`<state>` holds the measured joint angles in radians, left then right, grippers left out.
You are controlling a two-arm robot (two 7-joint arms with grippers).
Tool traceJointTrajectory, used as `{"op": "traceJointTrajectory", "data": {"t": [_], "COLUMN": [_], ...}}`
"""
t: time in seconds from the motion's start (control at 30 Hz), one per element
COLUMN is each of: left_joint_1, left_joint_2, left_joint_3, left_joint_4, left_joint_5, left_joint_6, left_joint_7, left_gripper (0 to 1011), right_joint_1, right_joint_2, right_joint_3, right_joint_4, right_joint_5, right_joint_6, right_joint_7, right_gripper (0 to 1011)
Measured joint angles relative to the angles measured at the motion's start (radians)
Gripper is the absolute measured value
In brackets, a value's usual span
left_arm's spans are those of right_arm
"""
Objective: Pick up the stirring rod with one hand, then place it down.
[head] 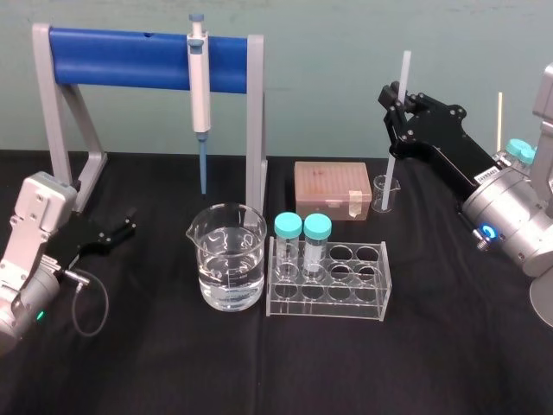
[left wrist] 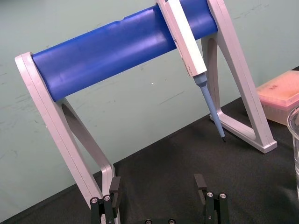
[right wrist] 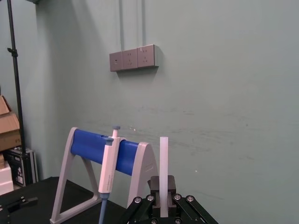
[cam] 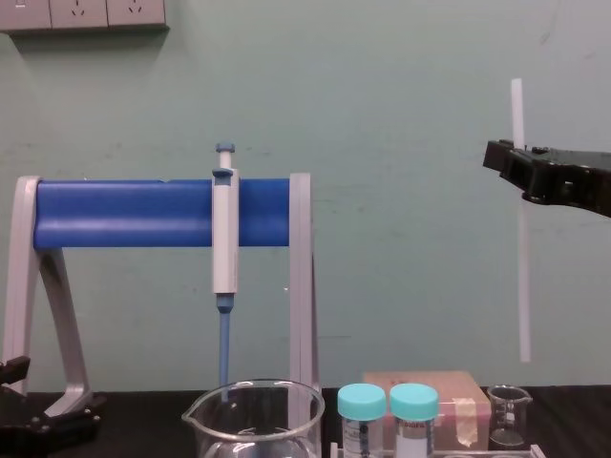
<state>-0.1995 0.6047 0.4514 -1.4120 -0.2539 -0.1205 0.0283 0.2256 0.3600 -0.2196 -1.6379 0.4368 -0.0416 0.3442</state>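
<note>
Clear glass is standing nearest, at the lower centre of the head view: a large beaker (head: 227, 258) is holding clear water in its lower part. Just right of it, a transparent tube rack (head: 346, 303) is carrying two teal-capped tubes (head: 288, 226) in its left holes, while its other holes are showing dark. The tubes are wearing labels, but the print is too small to read.

At the lower left, the left tool (head: 117, 233) is lying low over the black worktop (head: 449, 346), its fingers (left wrist: 114, 196) spread wide around nothing.

Behind the rack, a pinkish tip box (head: 332, 191) is sitting with its lid down, hiding its contents. A small beaker (head: 384, 192) is standing beside it.

At the upper right, the right tool (head: 396, 104) is clamping the stirring rod (head: 403, 69) upright, with a short length sticking out above the jaws. In the chest view its lower end is hanging just above the small beaker's rim.

Farthest back, a pipette (head: 200, 82) is hanging from a blue-barred stand (head: 121, 59).
</note>
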Motion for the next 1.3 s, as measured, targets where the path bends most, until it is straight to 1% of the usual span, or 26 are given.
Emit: {"op": "traceJointTrajectory", "data": {"t": [0.47,1.3], "left_joint_1": [0.0,0.0], "left_joint_2": [0.0,0.0], "left_joint_3": [0.0,0.0], "left_joint_4": [0.0,0.0], "left_joint_5": [0.0,0.0], "left_joint_6": [0.0,0.0], "left_joint_7": [0.0,0.0], "left_gripper": [1001,1001], "right_joint_1": [0.008,0.005], "right_joint_2": [-0.002,-0.001], "right_joint_3": [-0.005,-0.007], "right_joint_4": [0.008,0.008], "right_joint_5": [0.004,0.003], "right_joint_6": [0.0,0.002], "right_joint_7": [0.002,0.0], "right_gripper": [80,79]}}
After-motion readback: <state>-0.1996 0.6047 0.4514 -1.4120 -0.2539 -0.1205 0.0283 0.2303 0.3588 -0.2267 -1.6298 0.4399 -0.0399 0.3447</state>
